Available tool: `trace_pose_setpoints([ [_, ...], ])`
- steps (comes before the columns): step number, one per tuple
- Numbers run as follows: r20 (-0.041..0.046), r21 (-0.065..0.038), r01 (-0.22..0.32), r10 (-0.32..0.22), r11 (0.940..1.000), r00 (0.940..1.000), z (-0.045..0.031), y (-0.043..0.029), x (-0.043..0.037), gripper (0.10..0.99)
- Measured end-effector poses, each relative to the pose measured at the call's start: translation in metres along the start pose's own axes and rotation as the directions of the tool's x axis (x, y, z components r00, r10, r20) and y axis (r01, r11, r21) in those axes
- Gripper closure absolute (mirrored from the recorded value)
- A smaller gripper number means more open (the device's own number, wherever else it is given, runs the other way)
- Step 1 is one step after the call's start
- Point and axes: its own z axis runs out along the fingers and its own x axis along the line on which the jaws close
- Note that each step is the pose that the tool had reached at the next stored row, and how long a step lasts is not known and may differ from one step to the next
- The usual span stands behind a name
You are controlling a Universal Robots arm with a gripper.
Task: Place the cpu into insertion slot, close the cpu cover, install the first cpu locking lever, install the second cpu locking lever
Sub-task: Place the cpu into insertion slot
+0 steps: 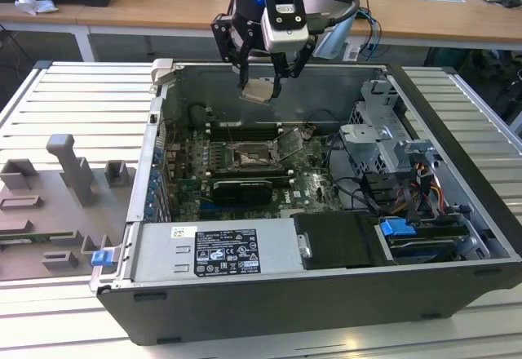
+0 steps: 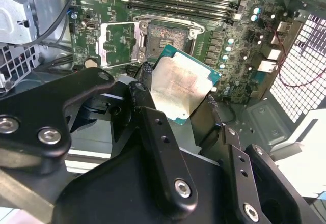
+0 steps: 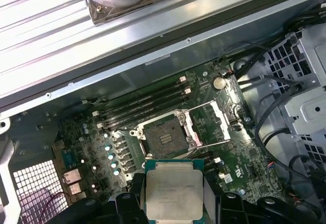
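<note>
My gripper (image 1: pixel 261 81) hangs above the open computer case, shut on the cpu (image 1: pixel 258 90), a flat square chip with a pale metal face. In both wrist views the cpu (image 2: pixel 181 89) (image 3: pixel 173 188) sits between the black fingers (image 2: pixel 145 76) (image 3: pixel 136 191), held by two opposite edges. The insertion slot (image 1: pixel 251 157) (image 2: pixel 168 38) (image 3: pixel 164 137) lies below on the green board with its dark pin grid bare. The cpu cover (image 1: pixel 292 143) (image 2: pixel 118 43) (image 3: pixel 214 124) stands swung open beside the slot. The cpu is well above the slot, not touching it.
Long memory slots (image 3: pixel 142 104) run beside the socket. A black card (image 1: pixel 242 188) stands in front of it. A drive cage with cables (image 1: pixel 383 143) is at the exterior view's right, the power supply (image 1: pixel 220 249) in front, and grey fixtures (image 1: pixel 69 179) at the left outside the case.
</note>
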Motion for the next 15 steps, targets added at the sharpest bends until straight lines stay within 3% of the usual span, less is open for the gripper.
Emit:
trace_pose_setpoints([
  [15,0.0058,-0.002,-0.066,0.066,0.9978,0.9978,0.0,0.0,0.0,0.545],
])
